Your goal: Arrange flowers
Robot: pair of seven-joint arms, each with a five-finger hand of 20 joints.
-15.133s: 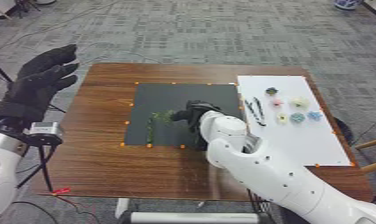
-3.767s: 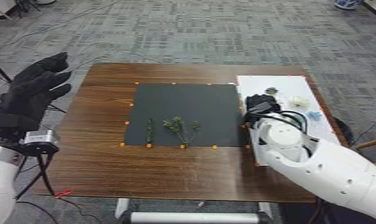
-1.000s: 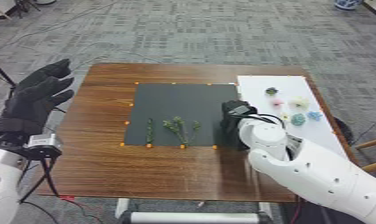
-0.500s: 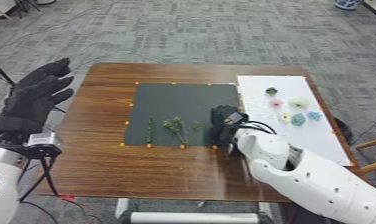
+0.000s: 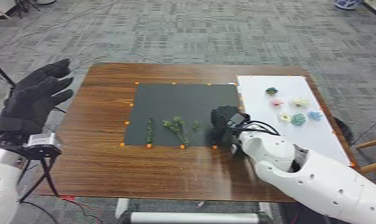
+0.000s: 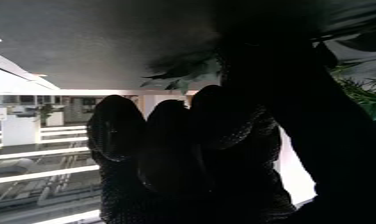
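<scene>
Green and narrow, the slim sprig (image 5: 150,131) lies on the dark mat (image 5: 180,97), its long axis running from 12 to 6 o'clock. At its 3 o'clock side is the branched sprig (image 5: 177,130): its stalks meet towards 6 and fan out towards 12, the fullest leaning to 11. My right hand (image 5: 223,119) is near, further towards 3 o'clock, over the mat's edge; it is closed, but I cannot tell whether it is pinching anything. Close by it, my right wrist view shows green leaves (image 6: 191,74). Six flower heads (image 5: 299,102) lie on the white sheet (image 5: 322,145) towards the desk's (image 5: 104,170) 2 o'clock. On my left hand (image 5: 33,97), at 9 o'clock, the fingers are straight and slightly spread.
</scene>
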